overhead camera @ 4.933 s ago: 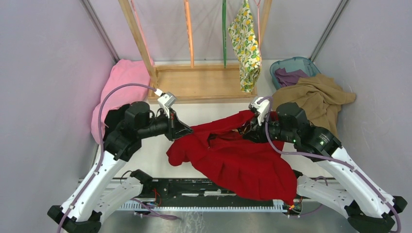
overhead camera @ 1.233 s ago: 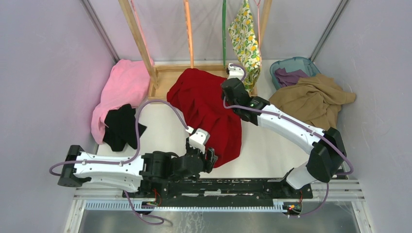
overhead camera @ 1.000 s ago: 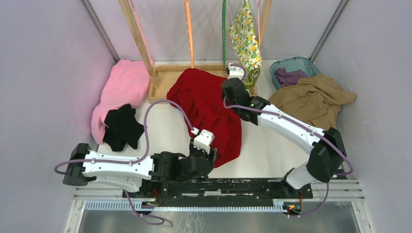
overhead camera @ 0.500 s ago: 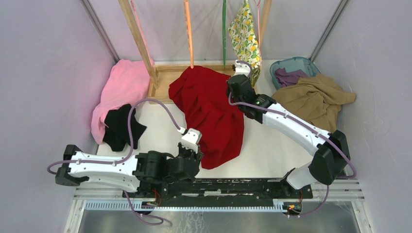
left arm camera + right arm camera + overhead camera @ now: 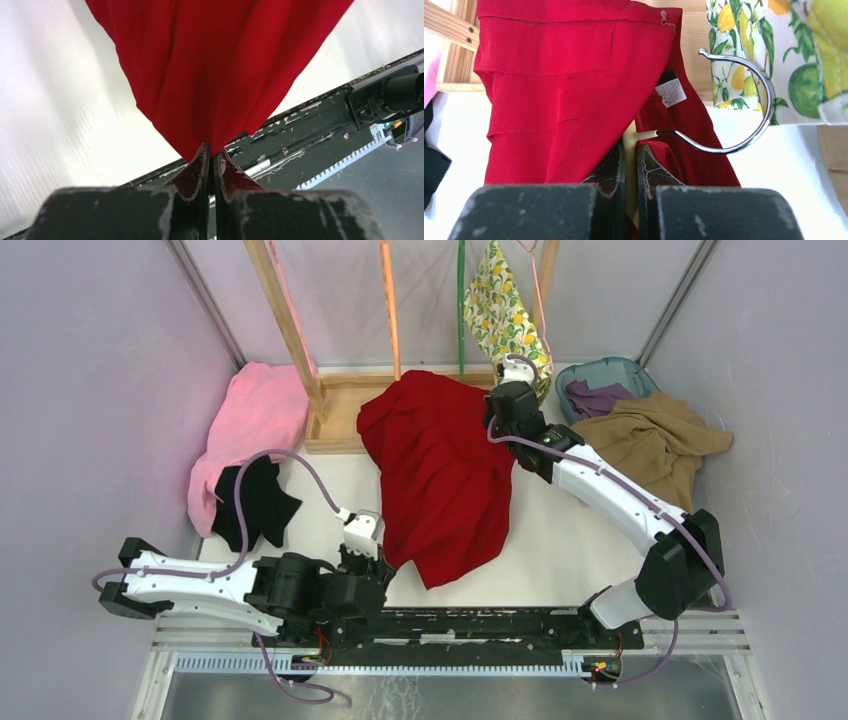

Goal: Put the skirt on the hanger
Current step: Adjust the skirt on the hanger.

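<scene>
**Skirt stretched between 2 arms at the rack.** The red skirt (image 5: 440, 480) is held up above the counter (image 5: 570, 550). Its waistband is above the base of the wooden rack (image 5: 345, 410) at the far end, and its hem is at the near edge. The right gripper (image 5: 630, 152) has its jaws clenched on the neck of the cream hanger (image 5: 634, 137), with red fabric bunched around them. The left gripper (image 5: 211, 155) has its jaws pinched tight on the lowest point of the hem. The hanger's chrome hook (image 5: 768, 102) curves out just beside a lemon-print garment (image 5: 774, 45) hanging from the rack.

How much of the waistband sits on the hanger's shoulders is hidden under the cloth, so the job looks unfinished. The likeliest failure is a tug-of-war. If the right arm lifts toward the rail while the left jaws hold the hem, the waistband could slide off the hanger. The open hook could also snag the lemon-print cloth on the way up. A grip on the slim neck may let the hanger swivel under the skirt's weight.
</scene>
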